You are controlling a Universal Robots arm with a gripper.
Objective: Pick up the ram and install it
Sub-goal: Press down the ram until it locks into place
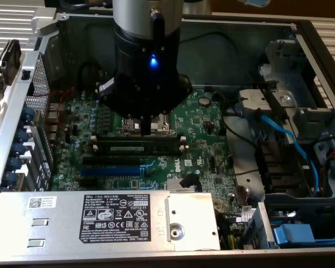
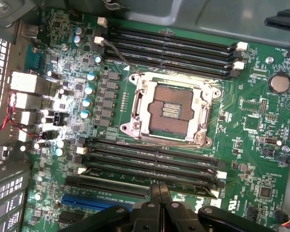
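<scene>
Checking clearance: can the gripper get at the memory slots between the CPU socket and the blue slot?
Probably yes. The gripper, jaws shut, hangs right over those memory slots; the CPU socket beside them is bare and no cable crosses them.

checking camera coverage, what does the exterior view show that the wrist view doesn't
Exterior view adds: the power supply with its label, the blue cable, the arm over the board, and what looks like the ram standing in a slot below the gripper.
Wrist view adds: the socket's bare contacts and the far slots beyond it.
Both: the shut gripper, the blue slot and the coin cell.
</scene>
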